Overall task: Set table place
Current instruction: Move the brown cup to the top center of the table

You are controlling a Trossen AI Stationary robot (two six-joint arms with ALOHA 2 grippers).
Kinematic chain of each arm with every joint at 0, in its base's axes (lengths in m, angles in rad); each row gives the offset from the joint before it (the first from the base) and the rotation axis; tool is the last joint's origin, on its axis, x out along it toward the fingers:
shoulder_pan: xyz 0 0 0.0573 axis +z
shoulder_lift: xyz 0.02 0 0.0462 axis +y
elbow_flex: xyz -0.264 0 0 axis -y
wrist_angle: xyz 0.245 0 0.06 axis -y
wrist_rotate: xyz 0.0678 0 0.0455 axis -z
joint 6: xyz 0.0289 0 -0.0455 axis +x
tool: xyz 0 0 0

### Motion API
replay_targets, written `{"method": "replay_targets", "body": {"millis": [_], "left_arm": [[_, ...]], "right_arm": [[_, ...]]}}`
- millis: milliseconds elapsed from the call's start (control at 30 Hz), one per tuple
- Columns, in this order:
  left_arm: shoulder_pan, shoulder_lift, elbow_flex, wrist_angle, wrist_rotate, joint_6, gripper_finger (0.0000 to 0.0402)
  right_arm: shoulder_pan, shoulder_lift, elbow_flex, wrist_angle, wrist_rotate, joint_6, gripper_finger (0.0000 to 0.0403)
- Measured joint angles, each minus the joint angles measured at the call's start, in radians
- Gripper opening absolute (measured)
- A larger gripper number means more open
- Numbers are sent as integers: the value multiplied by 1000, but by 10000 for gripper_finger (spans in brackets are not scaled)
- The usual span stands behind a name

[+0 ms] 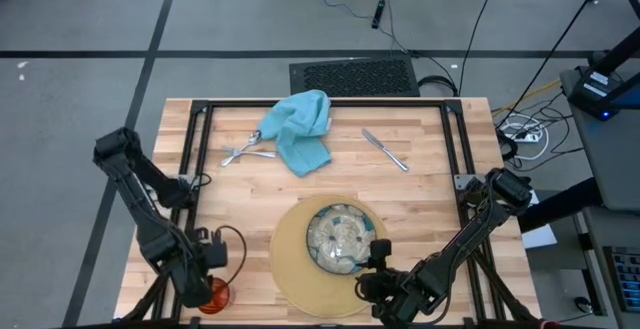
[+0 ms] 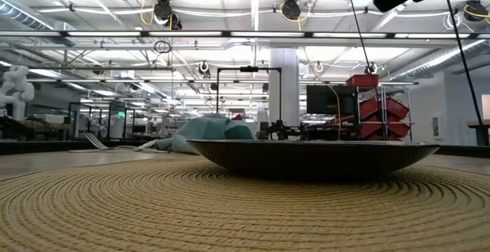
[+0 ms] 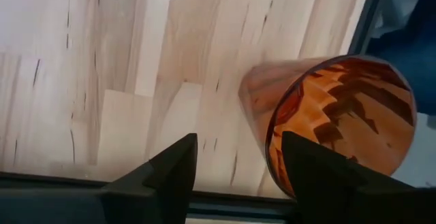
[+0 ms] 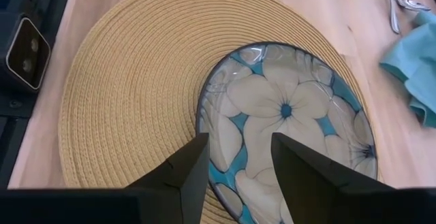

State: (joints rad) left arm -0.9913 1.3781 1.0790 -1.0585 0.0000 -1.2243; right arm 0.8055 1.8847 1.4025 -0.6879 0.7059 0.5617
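Because the small orange cup (image 1: pixel 213 294) stands at the very near-left corner of the surface (image 1: pixel 420 194), hard by the front edge and the black frame rail, the likeliest mishap is a knock that sends it over the side. The left end effector (image 3: pixel 238 166) hovers just over it with fingers apart and nothing between them, one finger close beside the cup's rim, so a careless sideways lift could catch the wall and tip it. The right end effector (image 4: pixel 238 159) hangs over the near rim of the flowered glass bowl (image 1: pixel 342 237), fingers likewise apart and gripping nothing; a drop or drag from there could scrape the glass or skid the bowl across the round woven mat (image 1: pixel 292 259), which itself reaches the front edge and has no slack toward the near side. Along the far edge lie the teal napkin (image 1: pixel 300 131), bunched, with the fork and spoon (image 1: pixel 245 149) touching its left side and the knife (image 1: pixel 385 150) apart to the right. Bringing those forward looks easy enough: bare wood runs wide between the far items and the mat, and strips lie free left and right of the mat. Tighter spots are both near corners, where the arms' own links crowd the frame rails (image 1: pixel 190 149).
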Motion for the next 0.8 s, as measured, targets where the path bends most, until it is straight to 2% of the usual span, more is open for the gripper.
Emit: {"method": "replay_targets", "body": {"millis": [367, 467, 567, 700, 800], "left_arm": [[4, 101, 1, 17, -21, 33, 195], [9, 136, 1, 20, -24, 43, 184], [21, 169, 1, 26, -12, 77, 142], [61, 186, 5, 23, -17, 131, 28], [100, 175, 2, 8, -78, 208, 6]], "right_arm": [[0, 0, 0, 28, 0, -1, 148], [0, 0, 0, 32, 0, -1, 148], [0, 0, 0, 35, 0, -1, 148], [0, 0, 0, 35, 0, 0, 148], [0, 0, 0, 35, 0, 1, 148]]}}
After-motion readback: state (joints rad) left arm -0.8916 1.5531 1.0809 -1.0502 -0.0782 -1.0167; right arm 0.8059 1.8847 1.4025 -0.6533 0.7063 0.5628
